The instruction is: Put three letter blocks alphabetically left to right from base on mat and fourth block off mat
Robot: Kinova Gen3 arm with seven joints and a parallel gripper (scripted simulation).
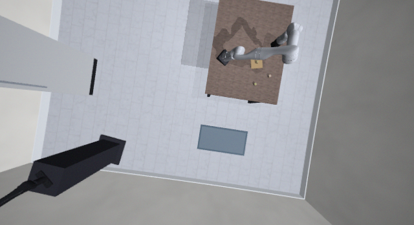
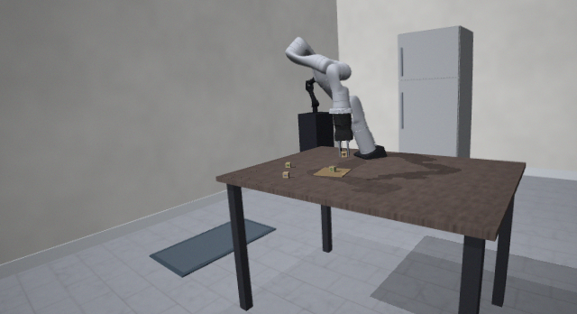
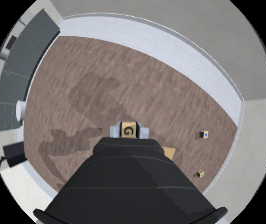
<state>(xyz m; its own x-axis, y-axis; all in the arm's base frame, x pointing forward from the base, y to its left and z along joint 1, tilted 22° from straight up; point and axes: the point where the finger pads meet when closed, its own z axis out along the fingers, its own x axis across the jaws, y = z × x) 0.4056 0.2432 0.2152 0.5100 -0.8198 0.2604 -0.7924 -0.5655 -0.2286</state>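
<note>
My gripper [image 2: 343, 154] [image 3: 128, 127] is shut on a wooden block [image 2: 344, 154] [image 3: 129, 129] with a dark G facing the wrist camera. It hangs above the table, behind the mat in the exterior view; in the top view its fingertips are hidden. The tan mat [image 1: 253, 66] [image 2: 340, 173] [image 3: 169, 153] lies flat, mostly hidden in the wrist view. A block [image 1: 256, 62] [image 2: 333, 169] with a green mark sits on it. Off the mat lie a block with a blue mark [image 1: 269, 75] [image 2: 286, 174] [image 3: 204, 134] and another block [image 1: 255, 84] [image 2: 288, 165] [image 3: 200, 174]. Their top letters are unreadable.
The brown table [image 1: 233, 86] [image 2: 428, 192] [image 3: 74, 60] carries everything. The arm [image 1: 268, 53] [image 2: 322, 63] reaches over it from its base [image 1: 223, 57] [image 2: 370, 152], passing close over the mat's edge in the top view. The two off-mat blocks stand apart from each other.
</note>
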